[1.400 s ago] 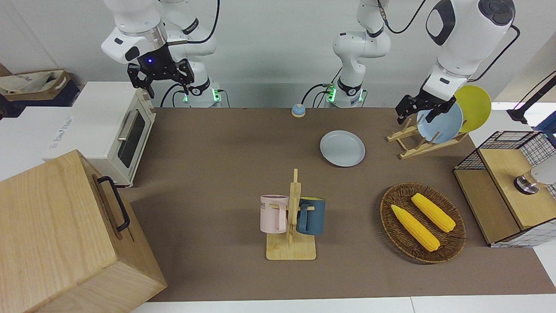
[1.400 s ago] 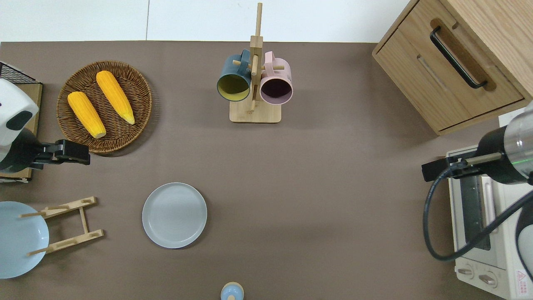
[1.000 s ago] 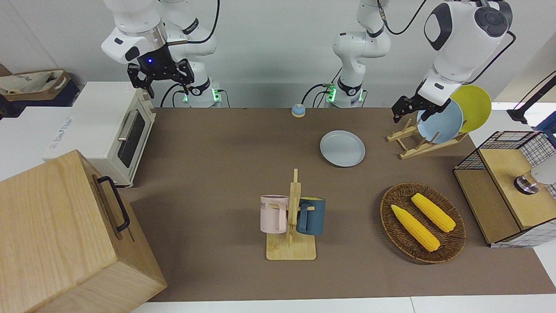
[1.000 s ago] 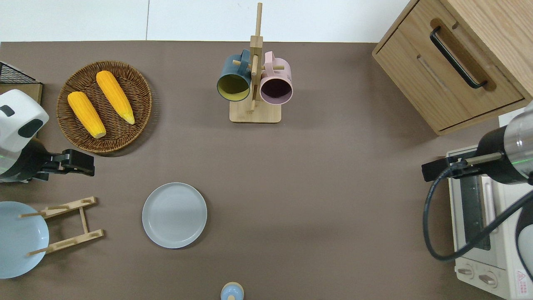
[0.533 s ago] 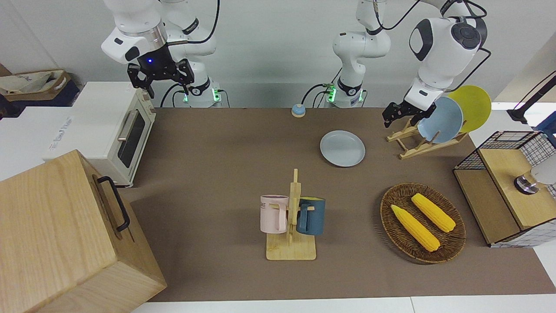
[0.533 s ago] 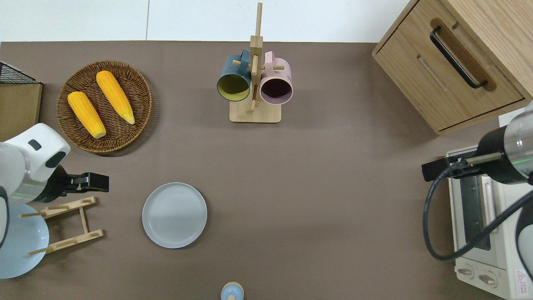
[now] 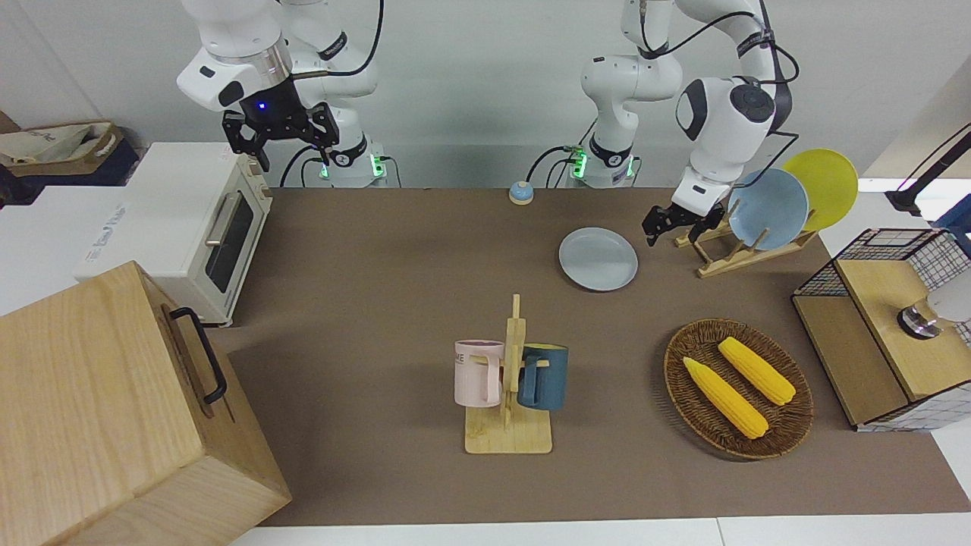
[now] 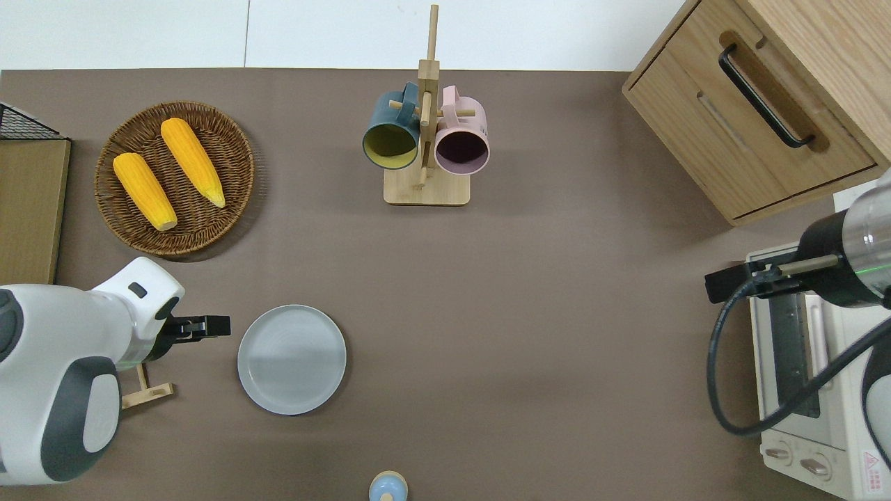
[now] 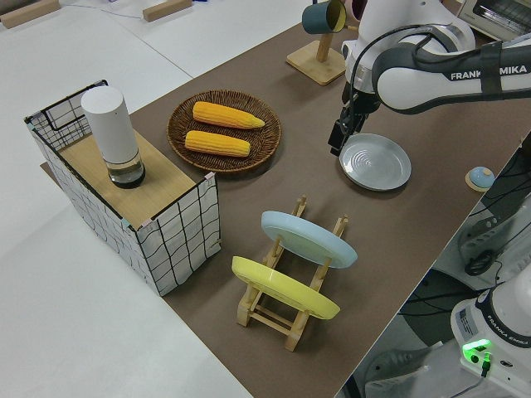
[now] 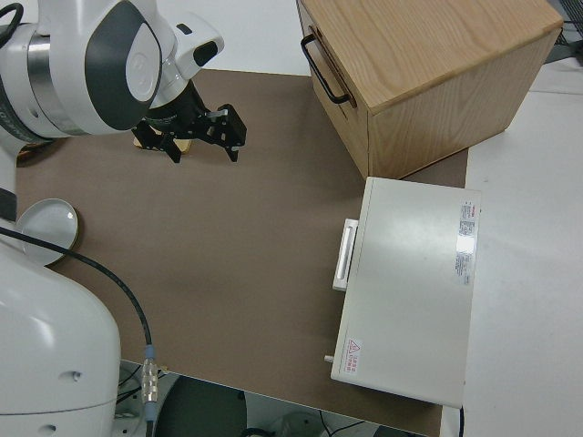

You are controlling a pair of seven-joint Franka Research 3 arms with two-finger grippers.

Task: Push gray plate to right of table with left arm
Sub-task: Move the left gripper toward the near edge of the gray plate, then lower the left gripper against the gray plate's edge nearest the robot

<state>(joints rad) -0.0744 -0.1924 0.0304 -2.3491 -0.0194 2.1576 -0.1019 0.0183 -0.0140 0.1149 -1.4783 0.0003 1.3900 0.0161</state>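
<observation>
The gray plate [image 7: 598, 259] lies flat on the brown table [image 7: 379, 303], toward the left arm's end; it also shows in the overhead view [image 8: 292, 359] and the left side view [image 9: 376, 162]. My left gripper [image 7: 674, 230] is open and empty. In the overhead view it [image 8: 212, 325] is over the table between the wooden dish rack [image 7: 740, 254] and the plate, its tip a small gap from the plate's rim. My right gripper [image 7: 281, 144] is open and parked.
The dish rack holds a sky-blue plate [image 7: 768, 208] and a yellow plate [image 7: 823, 186]. A wicker basket [image 7: 683, 379] holds two corn cobs. A mug tree [image 7: 510, 379], small bell [image 7: 520, 192], toaster oven [image 7: 193, 220], wooden cabinet [image 7: 114, 409] and wire crate [image 7: 887, 318] stand around.
My left arm has swung away from the dish rack and come down toward the gray plate's rim. The plate and the right arm have not moved.
</observation>
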